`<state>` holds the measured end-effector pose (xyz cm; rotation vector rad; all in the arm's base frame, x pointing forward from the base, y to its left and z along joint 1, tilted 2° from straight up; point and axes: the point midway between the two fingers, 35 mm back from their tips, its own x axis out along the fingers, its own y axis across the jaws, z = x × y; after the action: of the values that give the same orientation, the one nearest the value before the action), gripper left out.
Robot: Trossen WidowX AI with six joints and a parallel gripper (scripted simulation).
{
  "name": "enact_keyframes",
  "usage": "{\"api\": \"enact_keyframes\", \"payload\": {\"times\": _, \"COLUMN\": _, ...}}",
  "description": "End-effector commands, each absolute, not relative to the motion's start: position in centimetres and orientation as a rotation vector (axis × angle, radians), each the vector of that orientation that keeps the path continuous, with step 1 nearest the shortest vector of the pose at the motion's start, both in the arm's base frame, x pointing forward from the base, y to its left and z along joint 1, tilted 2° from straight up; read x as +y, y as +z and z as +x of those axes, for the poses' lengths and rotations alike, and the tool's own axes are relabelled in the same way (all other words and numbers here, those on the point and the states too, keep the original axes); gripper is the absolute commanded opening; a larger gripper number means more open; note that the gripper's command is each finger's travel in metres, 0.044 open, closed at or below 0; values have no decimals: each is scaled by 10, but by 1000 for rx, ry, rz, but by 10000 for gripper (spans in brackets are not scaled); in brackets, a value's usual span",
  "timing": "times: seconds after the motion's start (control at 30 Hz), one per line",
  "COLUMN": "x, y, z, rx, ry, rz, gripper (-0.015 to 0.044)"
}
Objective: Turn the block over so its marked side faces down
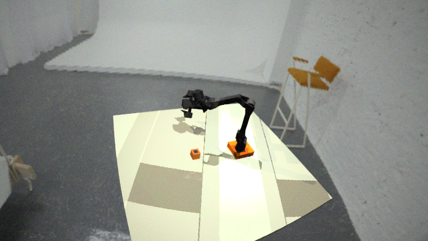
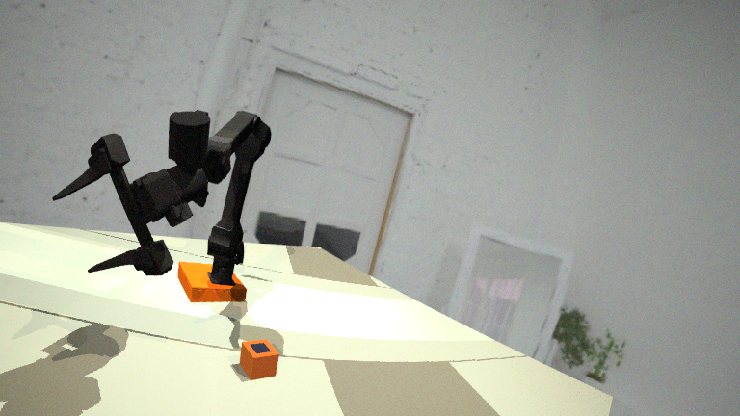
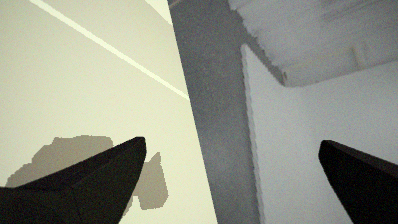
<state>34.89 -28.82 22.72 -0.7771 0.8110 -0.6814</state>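
A small orange block [image 1: 195, 154] [image 2: 258, 358] rests on the pale table [image 1: 167, 215] [image 2: 413, 321], with its dark blue marked side facing up. It lies to the left of the arm's orange base [image 1: 243, 153] [image 2: 198, 287]. My gripper [image 1: 186, 105] [image 2: 72, 233] [image 3: 230, 146] is open wide and empty. It hangs in the air well above the table's far part, a long way from the block. The wrist view shows only the two dark fingers, the table's edge [image 3: 75, 100] and the floor beyond; the block is not in it.
The gripper's shadow [image 1: 184, 127] falls on the table's far part. An orange chair [image 1: 311, 77] stands off the table at the right. A white door [image 2: 330, 170] and a potted plant [image 2: 584, 341] are in the background.
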Motion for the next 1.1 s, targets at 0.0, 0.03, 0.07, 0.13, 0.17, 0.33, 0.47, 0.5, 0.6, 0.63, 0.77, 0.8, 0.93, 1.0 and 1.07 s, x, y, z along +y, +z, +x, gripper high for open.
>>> {"api": "enact_keyframes", "payload": {"times": 0.0, "x": -244, "y": 192, "z": 372, "rx": 887, "ry": -478, "rz": -648, "gripper": 440}}
{"api": "enact_keyframes", "payload": {"times": 0.03, "x": -230, "y": 184, "z": 375, "rx": 912, "ry": -425, "rz": -610, "gripper": 440}}
{"api": "enact_keyframes", "payload": {"times": 0.07, "x": -216, "y": 176, "z": 378, "rx": 940, "ry": -373, "rz": -572, "gripper": 440}}
{"api": "enact_keyframes", "payload": {"times": 0.13, "x": -186, "y": 161, "z": 380, "rx": 1000, "ry": -275, "rz": -494, "gripper": 440}}
{"api": "enact_keyframes", "payload": {"times": 0.17, "x": -171, "y": 155, "z": 379, "rx": 1034, "ry": -229, "rz": -454, "gripper": 440}}
{"api": "enact_keyframes", "payload": {"times": 0.33, "x": -96, "y": 132, "z": 361, "rx": 1236, "ry": -32, "rz": -256, "gripper": 440}}
{"api": "enact_keyframes", "payload": {"times": 0.47, "x": -38, "y": 126, "z": 334, "rx": 1433, "ry": 77, "rz": -105, "gripper": 440}}
{"api": "enact_keyframes", "payload": {"times": 0.5, "x": -27, "y": 127, "z": 328, "rx": 1476, "ry": 92, "rz": -77, "gripper": 440}}
{"api": "enact_keyframes", "payload": {"times": 0.6, "x": -19, "y": 128, "z": 323, "rx": 1511, "ry": 103, "rz": -56, "gripper": 440}}
{"api": "enact_keyframes", "payload": {"times": 0.63, "x": -19, "y": 128, "z": 323, "rx": 1511, "ry": 103, "rz": -56, "gripper": 440}}
{"api": "enact_keyframes", "payload": {"times": 0.77, "x": -18, "y": 128, "z": 323, "rx": 1511, "ry": 103, "rz": -55, "gripper": 440}}
{"api": "enact_keyframes", "payload": {"times": 0.8, "x": -18, "y": 128, "z": 323, "rx": 1511, "ry": 103, "rz": -55, "gripper": 440}}
{"api": "enact_keyframes", "payload": {"times": 0.93, "x": -17, "y": 100, "z": 325, "rx": 1511, "ry": 103, "rz": -55, "gripper": 440}}
{"api": "enact_keyframes", "payload": {"times": 1.0, "x": -17, "y": 93, "z": 325, "rx": 1511, "ry": 103, "rz": -55, "gripper": 440}}
{"api": "enact_keyframes", "payload": {"times": 1.07, "x": -17, "y": 93, "z": 325, "rx": 1511, "ry": 103, "rz": -55, "gripper": 440}}
